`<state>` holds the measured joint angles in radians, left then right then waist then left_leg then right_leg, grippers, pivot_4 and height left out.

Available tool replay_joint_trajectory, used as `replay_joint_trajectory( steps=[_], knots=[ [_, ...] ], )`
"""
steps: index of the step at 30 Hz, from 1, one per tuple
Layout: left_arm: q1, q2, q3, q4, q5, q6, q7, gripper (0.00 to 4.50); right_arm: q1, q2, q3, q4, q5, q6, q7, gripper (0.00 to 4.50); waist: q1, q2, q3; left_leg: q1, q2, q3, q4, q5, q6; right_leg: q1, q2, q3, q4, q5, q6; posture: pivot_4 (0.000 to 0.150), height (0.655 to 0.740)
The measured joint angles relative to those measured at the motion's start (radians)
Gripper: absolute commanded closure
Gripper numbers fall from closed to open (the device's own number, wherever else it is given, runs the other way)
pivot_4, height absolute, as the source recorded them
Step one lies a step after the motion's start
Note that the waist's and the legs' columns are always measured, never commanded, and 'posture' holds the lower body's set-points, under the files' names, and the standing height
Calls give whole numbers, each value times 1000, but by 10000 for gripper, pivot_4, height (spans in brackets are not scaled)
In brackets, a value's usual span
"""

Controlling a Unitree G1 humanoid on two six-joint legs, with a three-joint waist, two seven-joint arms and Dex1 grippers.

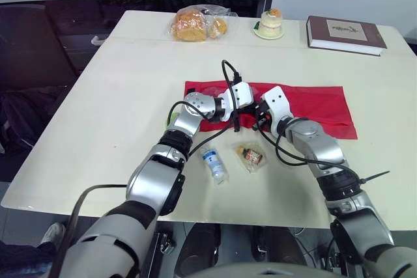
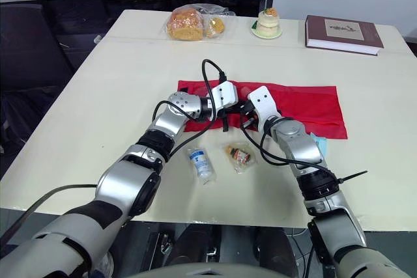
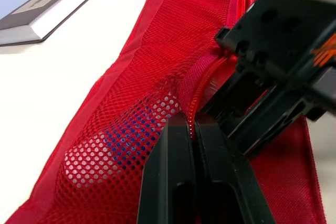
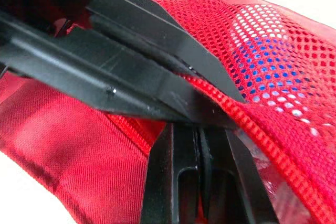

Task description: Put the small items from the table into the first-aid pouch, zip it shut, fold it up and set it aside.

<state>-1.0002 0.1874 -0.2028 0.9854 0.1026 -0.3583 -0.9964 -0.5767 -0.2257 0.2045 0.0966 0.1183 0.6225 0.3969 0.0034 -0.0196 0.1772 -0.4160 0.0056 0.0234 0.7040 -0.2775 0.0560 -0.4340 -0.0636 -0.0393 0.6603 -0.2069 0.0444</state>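
Counter (image 1: 111, 109), contents near to far:
- Small white bottle (image 1: 214, 165), blue label, clear wrap: lying just short of the left claw (image 3: 194, 123).
- Clear packet (image 1: 251, 156), brown contents: beside the bottle, just short of the right claw (image 4: 199, 129).
- Left claw: fingers together, clamped on the zip edge of the red mesh first-aid pouch (image 1: 313, 105).
- Right claw: just beside the left claw, fingers together, at the opposite zip edge.
- Pouch: spread beyond both claws and out past the right claw's right. A blue item (image 3: 128, 129) shows through the mesh.
- Well beyond the claws: bagged bread (image 1: 195, 24), cake on a plate (image 1: 269, 23), book (image 1: 345, 34).
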Motion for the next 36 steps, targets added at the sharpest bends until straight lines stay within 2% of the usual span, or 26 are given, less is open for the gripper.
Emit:
replay_joint_trajectory(
  steps=[5, 10, 14, 19, 24, 30, 36],
  knots=[
    [-2, 3, 1, 2, -6, -5, 12, 45000, 33, -49, -9, -79, 13, 10, 52, 44384, 1, 0, 0, 0, 0, 0, 0, 0, 0, 0, 0, 0, 0, 0, 0, 1500, 7289],
    [-3, 5, 0, 19, -6, -5, 18, 45000, 103, -166, -59, -285, 72, 84, 133, 44384, 1, 0, 0, 0, 0, 0, 0, 0, 0, 0, 0, 0, 0, 0, 0, 1500, 7289],
    [-3, 5, 0, 21, -6, -5, 18, 45000, 137, -226, -97, -364, 115, 142, 165, 44384, 2, 0, 0, 0, 0, 0, 0, 0, 0, 0, 0, 0, 0, 0, 0, 1500, 7289],
    [-3, 3, -1, 21, -6, -5, 17, 45000, 148, -280, -104, -347, 95, 156, 159, 44384, 4, 0, 0, 0, 0, 0, 0, 0, 0, 0, 0, 0, 0, 0, 0, 1500, 7289],
    [-4, 3, -1, 27, -6, -5, 16, 45000, 148, -267, -69, -236, 30, 131, 114, 44384, 4, 0, 0, 0, 0, 0, 0, 0, 0, 0, 0, 0, 0, 0, 0, 1500, 7289],
    [-10, 4, -1, 32, -6, -5, 10, 45000, 95, -178, -46, -114, -19, 24, 73, 44384, 0, 0, 0, 0, 0, 0, 0, 0, 0, 0, 0, 0, 0, 0, 0, 1500, 7289],
    [-12, 4, -1, 32, -6, -5, 9, 45000, 65, -114, -20, -94, -28, -23, 79, 44384, -3, 0, 0, 0, 0, 0, 0, 0, 0, 0, 0, 0, 0, 0, 0, 1500, 7289]
  ],
)
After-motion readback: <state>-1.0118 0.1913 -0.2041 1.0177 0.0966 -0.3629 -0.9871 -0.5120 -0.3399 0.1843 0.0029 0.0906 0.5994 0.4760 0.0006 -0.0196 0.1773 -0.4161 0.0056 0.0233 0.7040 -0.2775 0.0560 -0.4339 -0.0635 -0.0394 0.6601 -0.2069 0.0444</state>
